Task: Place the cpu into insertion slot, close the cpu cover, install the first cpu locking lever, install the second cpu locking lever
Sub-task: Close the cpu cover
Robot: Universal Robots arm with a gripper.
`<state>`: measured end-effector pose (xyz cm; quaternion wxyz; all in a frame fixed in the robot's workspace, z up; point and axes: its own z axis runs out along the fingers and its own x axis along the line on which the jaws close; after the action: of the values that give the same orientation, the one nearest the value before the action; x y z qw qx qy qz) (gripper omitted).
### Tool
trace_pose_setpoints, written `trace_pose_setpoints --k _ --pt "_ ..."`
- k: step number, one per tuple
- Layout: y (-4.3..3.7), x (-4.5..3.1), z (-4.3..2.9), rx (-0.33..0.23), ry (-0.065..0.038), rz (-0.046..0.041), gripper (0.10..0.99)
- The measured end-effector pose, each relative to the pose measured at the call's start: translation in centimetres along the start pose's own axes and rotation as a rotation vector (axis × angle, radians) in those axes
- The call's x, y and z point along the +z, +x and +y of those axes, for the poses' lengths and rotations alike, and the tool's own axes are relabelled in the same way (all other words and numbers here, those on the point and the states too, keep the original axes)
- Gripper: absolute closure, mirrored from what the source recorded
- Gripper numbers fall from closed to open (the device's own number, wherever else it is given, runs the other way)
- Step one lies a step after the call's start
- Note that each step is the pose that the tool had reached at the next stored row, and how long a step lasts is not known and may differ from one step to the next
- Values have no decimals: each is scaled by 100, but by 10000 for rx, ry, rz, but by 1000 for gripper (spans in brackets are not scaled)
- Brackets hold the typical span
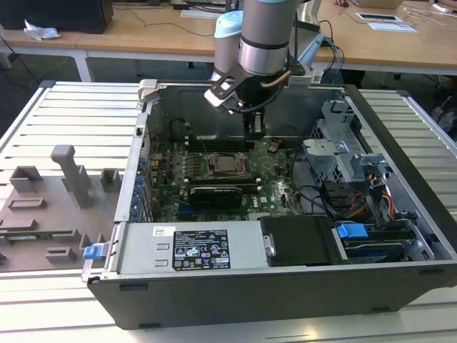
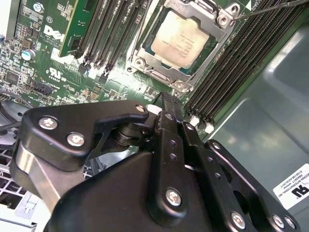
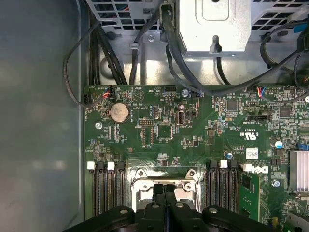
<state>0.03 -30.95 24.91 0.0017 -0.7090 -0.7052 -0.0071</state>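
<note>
The hand (image 3: pixel 164 187) is seen with its two fingers pressed together, nothing pinched between them. It is pointed straight down from an upright arm (image 1: pixel 265 36) into an open computer case (image 1: pixel 400 214) and held above the green board (image 3: pixel 159 130), just beside the slot (image 1: pixel 211 168). The cpu (image 2: pixel 179 38) is seated in the slot, framed by the cover (image 2: pixel 159 73) lying flat over it.

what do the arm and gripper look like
The arm is a silver-grey cylinder with a pale blue joint cap and a light metal bracket at the wrist. The gripper is matt black, built of flat linked bars joined with silver screws, narrowing to a slim tip.
</note>
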Motion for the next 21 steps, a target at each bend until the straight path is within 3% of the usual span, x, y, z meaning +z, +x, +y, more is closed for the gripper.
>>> trace_pose_setpoints --k 21 --pt "0 0 -76 1 0 0 980"
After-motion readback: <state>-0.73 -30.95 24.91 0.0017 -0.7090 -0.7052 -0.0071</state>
